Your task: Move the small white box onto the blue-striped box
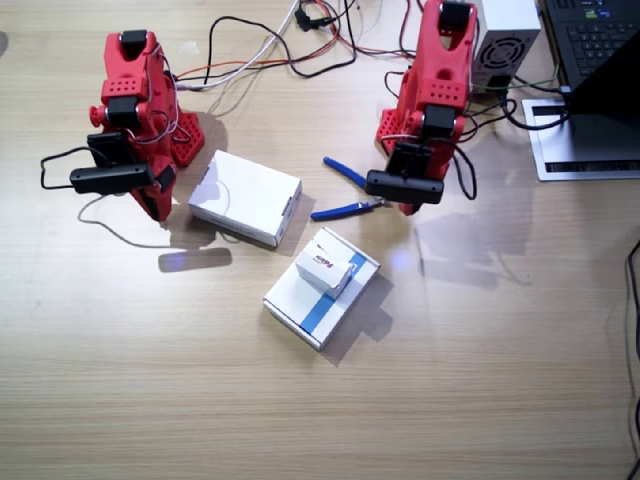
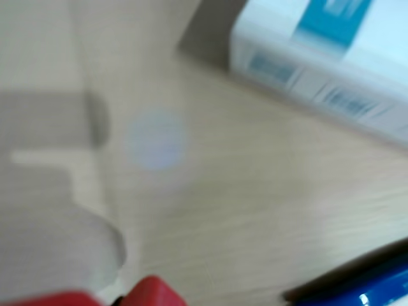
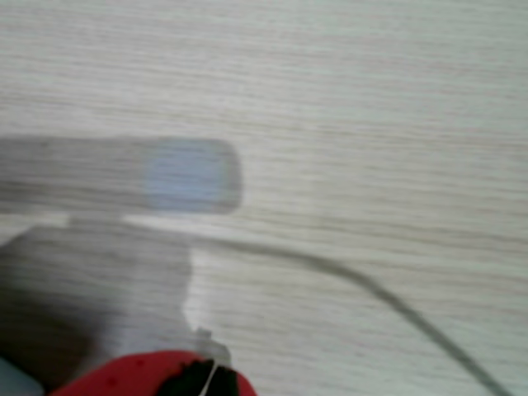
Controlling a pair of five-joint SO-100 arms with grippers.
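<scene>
Holding nothing, both arms are folded back, and I cannot tell how the jaws of the left gripper (image 1: 385, 205) or the right gripper (image 1: 160, 215) stand. The small white box (image 1: 322, 268) rests on the blue-striped box (image 1: 320, 290) at mid desk (image 1: 480, 380), well apart from both.

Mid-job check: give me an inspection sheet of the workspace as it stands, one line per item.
Surface: light wooden table, bare at the near side.
Job's things: small white box sits on the blue-striped box, near its far end.
Clutter: plain white flat box beside the left arm; blue-handled pliers by the right arm.
Claws: left claw and right claw hold nothing; whether they are open or shut cannot be told.
Cables: tangle of wires at the far edge; black cable loop by the right arm.
Surroundings: laptop and grey power unit at the far corner.
</scene>
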